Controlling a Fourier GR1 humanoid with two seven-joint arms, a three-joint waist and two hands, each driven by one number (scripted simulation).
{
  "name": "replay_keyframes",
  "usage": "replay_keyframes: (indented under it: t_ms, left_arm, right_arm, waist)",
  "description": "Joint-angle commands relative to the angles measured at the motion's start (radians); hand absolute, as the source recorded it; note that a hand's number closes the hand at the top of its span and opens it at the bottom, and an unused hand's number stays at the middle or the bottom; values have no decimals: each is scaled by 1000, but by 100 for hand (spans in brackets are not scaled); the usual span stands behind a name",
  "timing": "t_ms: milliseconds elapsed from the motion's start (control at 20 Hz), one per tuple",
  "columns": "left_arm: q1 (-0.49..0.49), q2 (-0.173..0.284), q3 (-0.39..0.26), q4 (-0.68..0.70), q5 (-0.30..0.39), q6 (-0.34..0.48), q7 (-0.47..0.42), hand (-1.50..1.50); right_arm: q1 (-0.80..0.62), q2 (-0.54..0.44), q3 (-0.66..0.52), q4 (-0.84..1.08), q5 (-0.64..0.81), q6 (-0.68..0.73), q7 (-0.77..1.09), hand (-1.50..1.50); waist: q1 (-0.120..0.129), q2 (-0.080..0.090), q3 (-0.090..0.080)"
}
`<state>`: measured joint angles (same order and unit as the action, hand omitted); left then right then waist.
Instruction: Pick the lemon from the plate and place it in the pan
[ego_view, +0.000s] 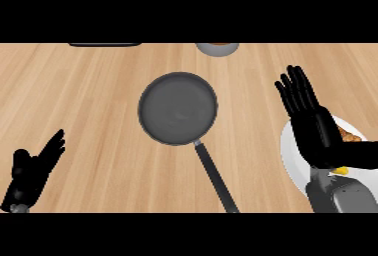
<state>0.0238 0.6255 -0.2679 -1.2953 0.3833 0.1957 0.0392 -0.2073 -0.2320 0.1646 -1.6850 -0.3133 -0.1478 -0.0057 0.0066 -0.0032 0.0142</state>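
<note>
The wooden counter carries a dark pan mid-counter, a white plate at its right edge. The right hand, fingers straight, hovers above the plate, largely hiding the lemon. The left hand rests open, bottom-left corner.

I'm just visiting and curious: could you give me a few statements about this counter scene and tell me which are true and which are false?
1. The pan holds nothing. True.
2. The right hand is curled into a fist. False: its fingers are straight, above the white plate.
3. The pan's handle points toward the view's lower edge. True.
4. The left hand is touching the pan. False: it rests open at the lower left, apart from the pan.
5. The lemon lies in the pan. False: a yellow bit shows by the right wrist, over the plate.
</note>
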Motion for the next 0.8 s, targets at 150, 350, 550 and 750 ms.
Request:
replay_keyframes:
  t_ms: [150,350,550,750]
  left_arm:
    - [10,10,-9,-188,-103,89,-11,0]
    - [-7,-30,-41,-179,-129,120,-23,0]
    - [9,-67,-81,-236,-188,185,-3,0]
    - [8,-76,-80,-238,-178,172,12,0]
  right_arm:
    - [-44,-181,-179,103,-133,193,64,-150]
    - [32,-410,-228,266,140,72,126,-150]
    - [155,-457,-344,329,25,148,130,-150]
    - [210,-665,-313,356,152,315,42,-150]
  waist:
    - [0,1,-13]
    - [-41,9,-18]
    - [-28,0,-13]
    - [-25,3,-13]
